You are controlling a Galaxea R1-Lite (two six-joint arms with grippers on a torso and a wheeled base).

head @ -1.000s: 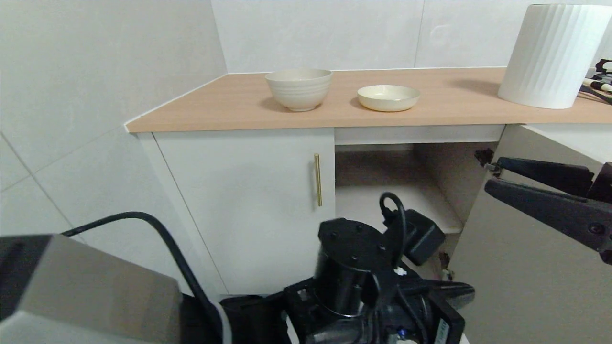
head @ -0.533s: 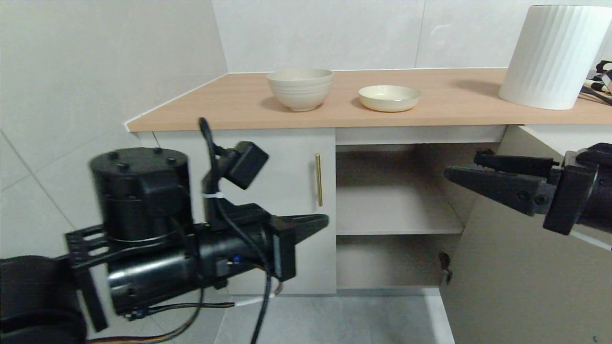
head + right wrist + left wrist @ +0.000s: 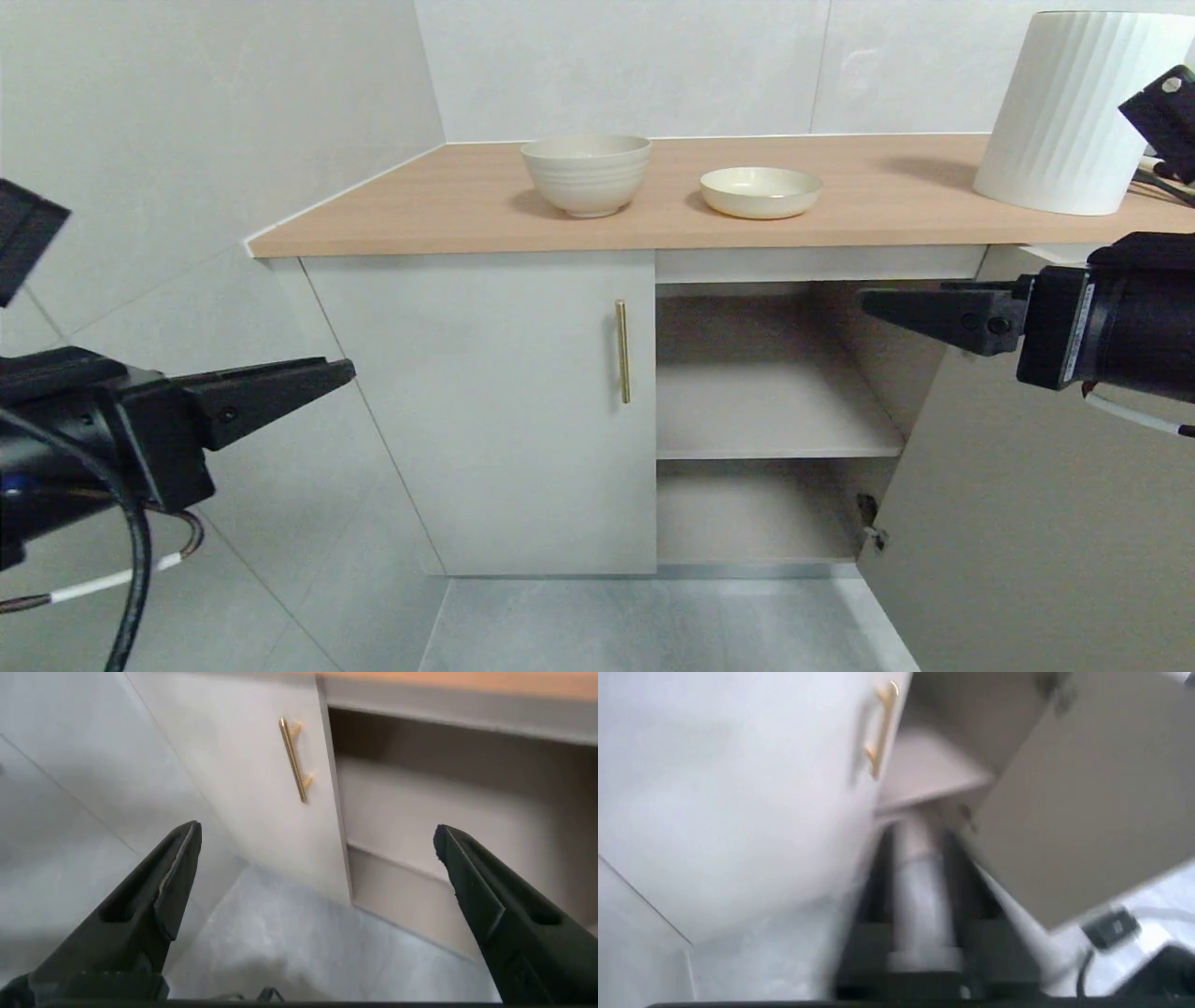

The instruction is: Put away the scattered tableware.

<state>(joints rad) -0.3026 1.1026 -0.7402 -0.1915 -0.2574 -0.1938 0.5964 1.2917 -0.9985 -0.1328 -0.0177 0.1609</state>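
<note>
A cream ribbed bowl (image 3: 584, 174) and a shallow cream dish (image 3: 761, 191) stand side by side on the wooden countertop (image 3: 448, 210). My left gripper (image 3: 327, 373) hangs at the far left, below counter height, in front of the tiled wall. The blurred left wrist view shows it (image 3: 915, 849) open by a narrow gap with nothing in it. At the right, level with the top of the open cupboard, my right gripper (image 3: 896, 308) points left. In the right wrist view it (image 3: 313, 840) is wide open and holds nothing.
The cupboard's left door is shut, with a gold handle (image 3: 621, 352). Its right door (image 3: 1008, 504) stands open toward me, showing two bare shelves (image 3: 766, 411). A tall white ribbed container (image 3: 1074, 112) stands on the counter's right end.
My left arm has swung from low in the middle out to the far left and risen. My right gripper has come further left, in front of the cupboard opening.
</note>
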